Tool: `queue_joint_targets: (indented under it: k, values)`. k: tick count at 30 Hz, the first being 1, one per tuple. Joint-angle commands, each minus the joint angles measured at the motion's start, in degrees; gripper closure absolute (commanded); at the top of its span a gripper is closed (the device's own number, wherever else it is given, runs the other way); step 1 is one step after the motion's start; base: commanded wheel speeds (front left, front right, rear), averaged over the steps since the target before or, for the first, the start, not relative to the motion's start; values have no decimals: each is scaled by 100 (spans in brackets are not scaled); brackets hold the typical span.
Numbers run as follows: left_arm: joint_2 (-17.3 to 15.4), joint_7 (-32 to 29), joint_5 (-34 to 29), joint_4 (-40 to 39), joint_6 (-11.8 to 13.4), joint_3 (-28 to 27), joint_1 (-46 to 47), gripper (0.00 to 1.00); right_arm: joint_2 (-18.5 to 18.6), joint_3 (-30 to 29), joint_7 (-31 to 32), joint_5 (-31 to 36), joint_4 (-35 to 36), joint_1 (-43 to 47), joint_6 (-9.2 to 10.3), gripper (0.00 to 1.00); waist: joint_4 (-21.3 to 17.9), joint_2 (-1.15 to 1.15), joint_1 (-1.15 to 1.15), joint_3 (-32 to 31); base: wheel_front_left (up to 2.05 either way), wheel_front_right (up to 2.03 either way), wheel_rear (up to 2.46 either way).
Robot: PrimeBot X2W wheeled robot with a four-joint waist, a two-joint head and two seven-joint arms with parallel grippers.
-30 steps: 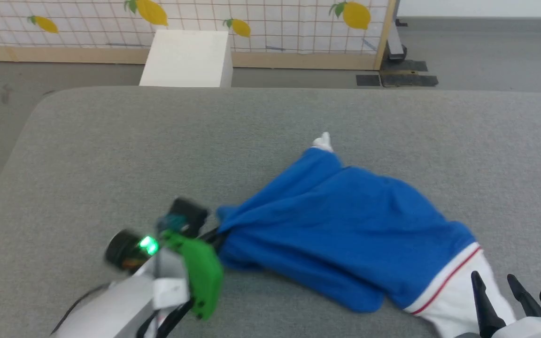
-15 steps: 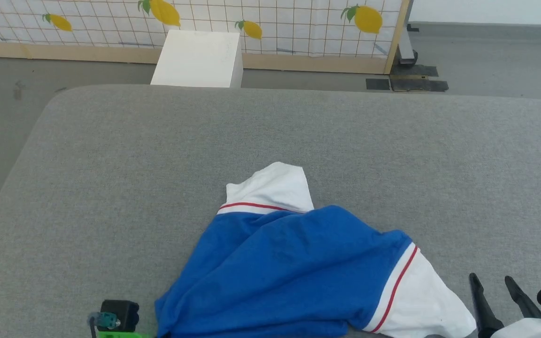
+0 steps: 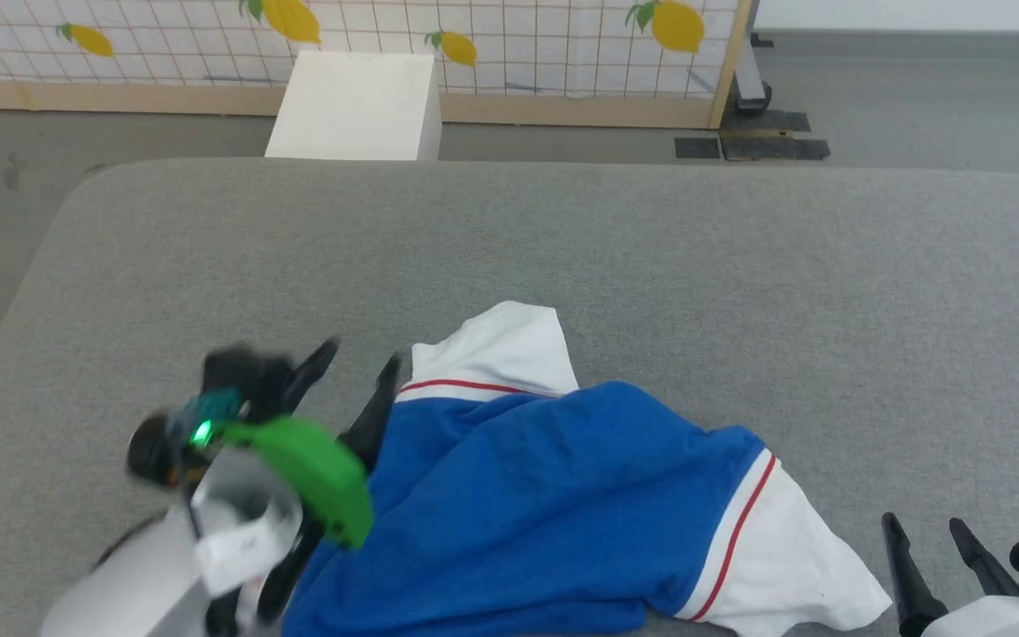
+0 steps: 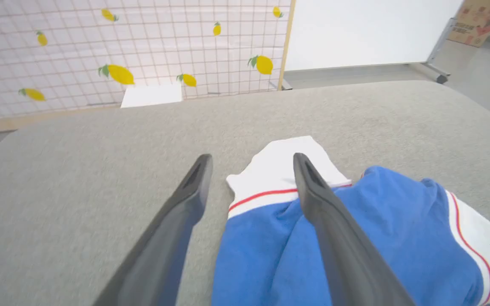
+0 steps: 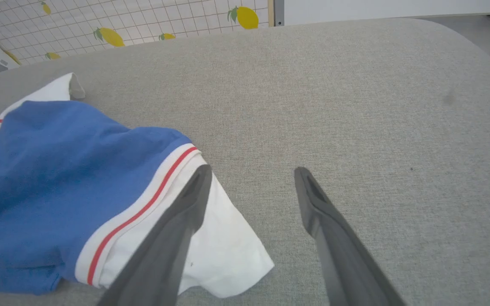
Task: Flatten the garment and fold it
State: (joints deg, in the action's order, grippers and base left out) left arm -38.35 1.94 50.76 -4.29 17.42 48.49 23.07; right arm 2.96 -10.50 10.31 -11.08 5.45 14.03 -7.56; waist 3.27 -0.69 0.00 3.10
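Lying crumpled on a grey padded surface (image 3: 651,265), the garment (image 3: 545,495) is a bright blue shirt bunched in soft folds near the robot's side, roughly in the middle. One white sleeve (image 3: 492,354), edged with a thin red stripe, points away from the robot; a second white sleeve (image 3: 792,566) fans out at the shirt's near right corner. The left claw (image 3: 355,363) sits at the shirt's left edge, just beside the far sleeve, blurred in the head view, its two dark fingers spread wide and gripping nothing. In the left wrist view that claw (image 4: 252,159) has one finger over bare grey and the other crossing the sleeve and blue cloth (image 4: 270,238); whether it touches the fabric cannot be told. The right claw (image 3: 922,526) shows at the lower right corner, wide apart and empty, close to the near sleeve. In the right wrist view this claw (image 5: 252,171) has one finger overlapping the white sleeve edge, the other over bare grey, with the blue body (image 5: 58,170) to the left. Beyond the surface stands a white box (image 3: 355,106) in front of a grid screen printed with yellow lemons (image 3: 518,35)
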Motion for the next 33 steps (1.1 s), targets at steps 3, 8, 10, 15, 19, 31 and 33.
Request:
queue_joint_targets:
  k: [3, 8, 10, 15, 19, 31, 33]
  values:
    - [573, -270, -150, 538, -561, 140, 1067, 0, -8, 46, 8, 27, 77, -210, 8, 0, -199, 69, 0, 216, 0, 0, 0]
    - [1316, -667, -95, 1657, -1229, 394, 2046, 0, -8, 171, 19, 68, 159, -345, 8, 0, -459, 69, 0, 374, 0, 0, 0]
    - [1535, -884, -72, 2149, -1481, 518, 2357, 0, -8, 205, 26, 79, 205, -392, 8, 0, -570, 69, 0, 447, 0, 0, 0]
    - [1831, -1474, -53, 3401, -1973, 807, 2916, 0, -8, 271, 29, 86, 287, -488, 8, 0, -844, 69, 0, 634, 0, 0, 0]
    - [1933, -1919, -47, 4235, -2250, 1029, 3223, 0, -8, 322, 11, 47, 282, -548, 8, 0, -1043, 69, 0, 845, 0, 0, 0]
    - [1993, -2849, -267, 5856, -2479, 1827, 3692, 0, -8, 549, -193, -122, 21, -840, 8, 0, -1476, 69, 0, 1484, 0, 0, 0]
    - [2037, -3196, -244, 6005, -2485, 2018, 3640, 0, -8, 582, -218, -136, -19, -879, 8, 0, -1515, 69, 0, 1531, 0, 0, 0]
